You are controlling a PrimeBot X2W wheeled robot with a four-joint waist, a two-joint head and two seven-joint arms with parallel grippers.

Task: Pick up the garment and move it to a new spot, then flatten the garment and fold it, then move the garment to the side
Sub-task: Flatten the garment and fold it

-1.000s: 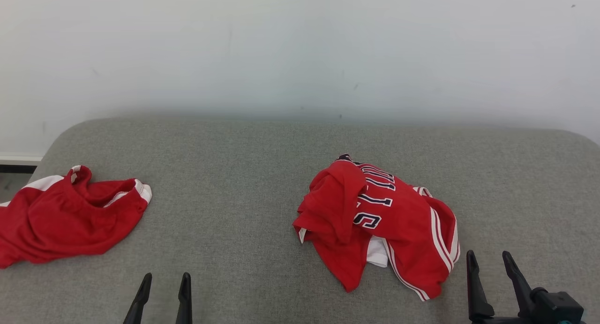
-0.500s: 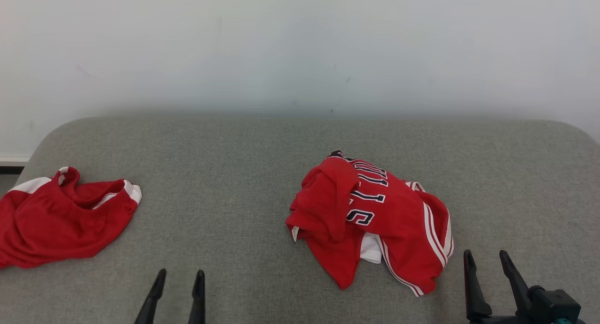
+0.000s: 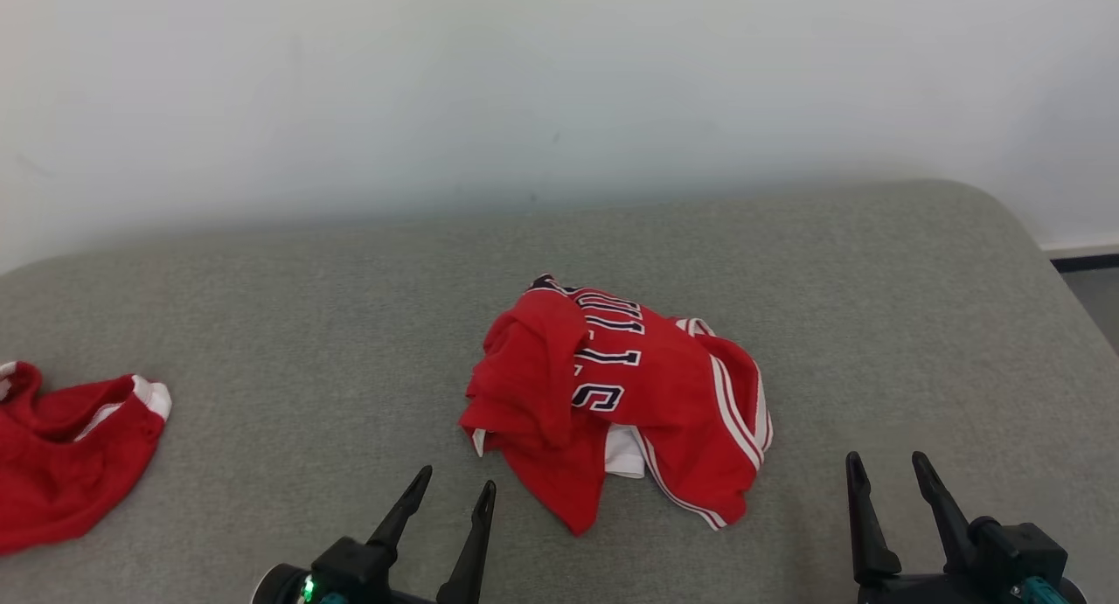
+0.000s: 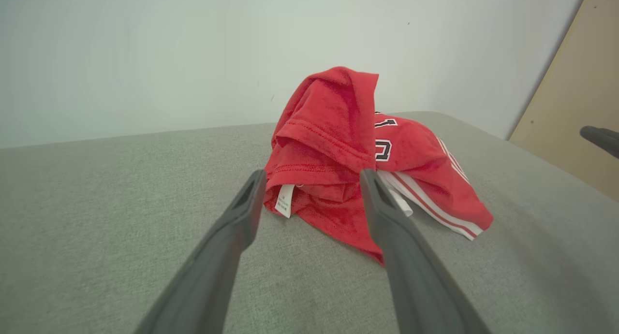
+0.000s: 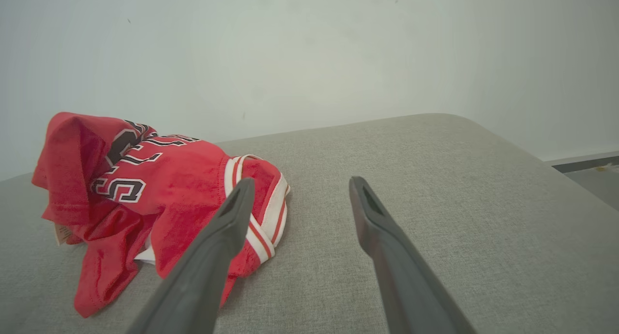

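left gripper: jaws stood apart with nothing between them. It sat low and left of centre in the head view, with its fingers leaning up and to the right and its tips just short of the garment's near left edge.
left gripper, wrist view: it pointed straight at the garment, and the red heap showed in the gap between the two fingers.
right gripper: jaws stood apart and empty. It sat low at the right of the head view, beside the garment's right end and clear of it.
right gripper, wrist view: bare surface lay ahead of it, and the left finger overlapped the striped hem in that view.
garment: a red jersey with white stripes and dark, white-edged lettering. It lay crumpled in a heap near the middle of the surface, between the two grippers. A plain red flap was folded over its left part, and a white layer peeked out at the near edge.
tag: white, hanging at the heap's near left corner.
second garment: red with white trim, lying at the far left of the surface, well apart from the first.
surface: grey woven cloth with a rounded far right corner.
wall: pale and plain, behind the surface.
board: tan, at the right edge of the left wrist view.
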